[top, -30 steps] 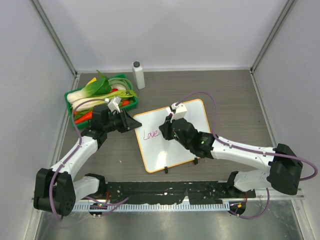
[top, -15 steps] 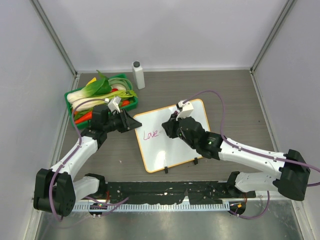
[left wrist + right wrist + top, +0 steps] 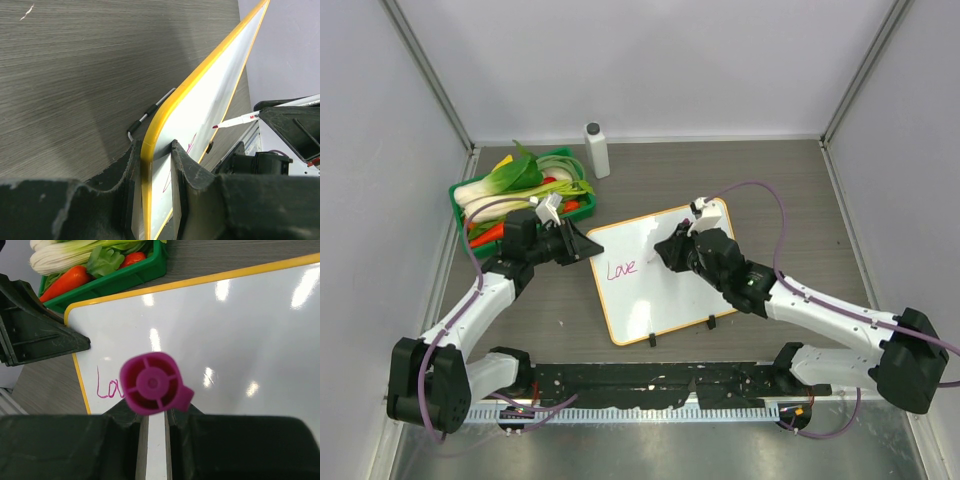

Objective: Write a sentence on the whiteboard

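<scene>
**Board at centre, tray behind it to the left**

Your whiteboard lies mid-table, ahead of both arms. The tray of vegetables sits behind it to the left, with the bottle just right of the tray. The left gripper is at the board's left corner. The right gripper is over its middle, just right of the writing.
</scene>
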Controlling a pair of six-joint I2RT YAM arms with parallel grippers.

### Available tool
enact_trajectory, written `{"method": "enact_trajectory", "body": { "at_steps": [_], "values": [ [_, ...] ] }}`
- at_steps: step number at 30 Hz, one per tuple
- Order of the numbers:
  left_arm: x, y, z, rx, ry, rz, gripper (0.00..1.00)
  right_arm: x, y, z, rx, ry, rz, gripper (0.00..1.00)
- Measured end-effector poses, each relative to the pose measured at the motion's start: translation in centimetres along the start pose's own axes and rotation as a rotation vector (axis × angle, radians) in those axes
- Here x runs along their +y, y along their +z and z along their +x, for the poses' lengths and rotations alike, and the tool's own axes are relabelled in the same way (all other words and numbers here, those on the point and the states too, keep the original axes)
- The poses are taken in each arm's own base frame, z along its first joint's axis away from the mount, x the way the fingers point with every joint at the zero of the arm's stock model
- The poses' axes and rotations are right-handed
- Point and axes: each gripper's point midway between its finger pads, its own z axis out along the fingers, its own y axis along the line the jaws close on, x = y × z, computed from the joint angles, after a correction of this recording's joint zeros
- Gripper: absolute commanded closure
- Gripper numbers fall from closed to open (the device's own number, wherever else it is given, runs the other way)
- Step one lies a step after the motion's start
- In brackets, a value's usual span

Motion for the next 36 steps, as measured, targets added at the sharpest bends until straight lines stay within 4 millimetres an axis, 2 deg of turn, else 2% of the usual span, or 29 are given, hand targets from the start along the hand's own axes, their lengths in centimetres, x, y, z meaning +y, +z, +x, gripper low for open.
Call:
{"method": "enact_trajectory", "body": {
  "at_steps": [12,36],
  "values": [
    [-0.2,-0.1,-0.3,0.008,0.012,-0.006,0.82,1.6,-0.1,-0.8,-0.029,-0.016,-0.085,0.99],
    [0.0,0.0,-0.2,0.016,0.007,-0.011,0.83,1.2,0.9,-0.3,-0.03,-0.093,-0.079,0.99]
  ]
}}
